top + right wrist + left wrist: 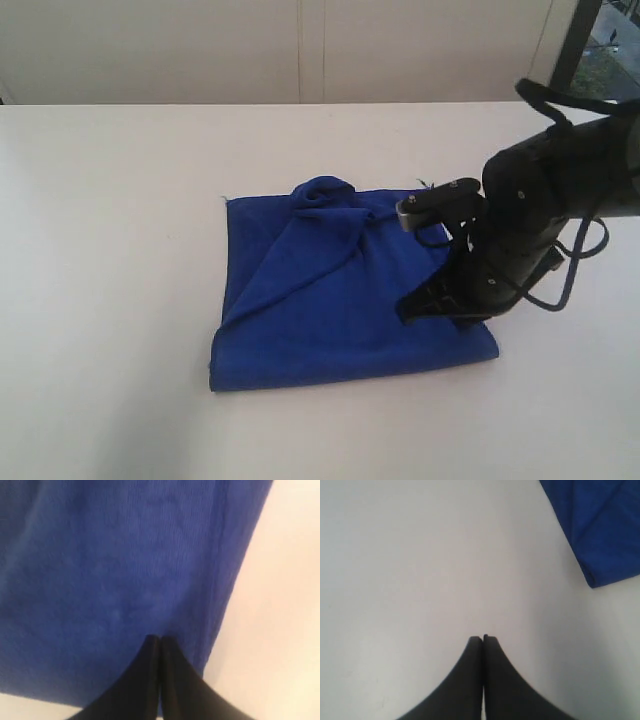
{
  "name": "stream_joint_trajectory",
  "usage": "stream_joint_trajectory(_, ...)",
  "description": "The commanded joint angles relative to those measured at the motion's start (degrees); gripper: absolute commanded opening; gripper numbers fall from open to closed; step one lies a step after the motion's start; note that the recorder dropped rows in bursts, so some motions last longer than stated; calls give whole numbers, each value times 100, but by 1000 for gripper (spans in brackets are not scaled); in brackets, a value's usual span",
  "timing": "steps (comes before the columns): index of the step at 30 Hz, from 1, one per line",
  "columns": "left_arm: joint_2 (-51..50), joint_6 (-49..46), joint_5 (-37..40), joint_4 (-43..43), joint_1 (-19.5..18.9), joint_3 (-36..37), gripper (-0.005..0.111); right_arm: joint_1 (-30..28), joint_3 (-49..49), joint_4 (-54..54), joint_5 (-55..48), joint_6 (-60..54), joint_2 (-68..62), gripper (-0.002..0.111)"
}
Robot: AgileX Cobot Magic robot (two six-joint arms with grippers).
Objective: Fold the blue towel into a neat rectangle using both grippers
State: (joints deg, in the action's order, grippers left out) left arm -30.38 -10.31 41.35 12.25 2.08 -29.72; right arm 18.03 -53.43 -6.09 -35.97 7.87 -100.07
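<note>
The blue towel [330, 300] lies on the white table [120, 200], roughly folded, with diagonal creases and a bunched lump [325, 193] at its far edge. My right gripper [405, 312] is down on the towel's right part, near its right edge. In the right wrist view its jaws [160, 638] are shut, tips touching the towel [125, 555], with no cloth visible between them. My left gripper [483, 638] is shut over bare table, apart from the towel corner [605, 530]. The left arm is outside the exterior view.
Bare white tabletop [420, 555] surrounds the towel on all sides. A pale wall [300, 50] runs behind the table's far edge, and a dark window frame [580, 40] stands at the back right. Black cables [575, 260] hang from the right arm.
</note>
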Motion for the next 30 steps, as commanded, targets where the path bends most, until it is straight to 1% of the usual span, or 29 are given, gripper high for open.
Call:
stream_joint_trajectory(1,41,-15,28,28,-25,40,0,-41,294,-41,32,152,4,0)
stream_joint_trajectory(6,41,-15,28,28,-25,40,0,-41,576,84,-15,141,4,0)
stream_joint_trajectory(13,41,-15,28,28,-25,40,0,-30,679,792,-247,71,15,0)
stream_joint_trajectory(17,41,-15,28,28,-25,40,0,26,679,882,-504,-27,209,0)
stream_joint_trajectory(22,41,-15,28,28,-25,40,0,26,679,921,-640,-27,746,0)
stream_joint_trajectory(27,41,-15,28,28,-25,40,0,26,667,906,-448,-27,1363,0)
stream_joint_trajectory(30,41,-15,28,28,-25,40,0,26,655,809,-54,-27,1707,0)
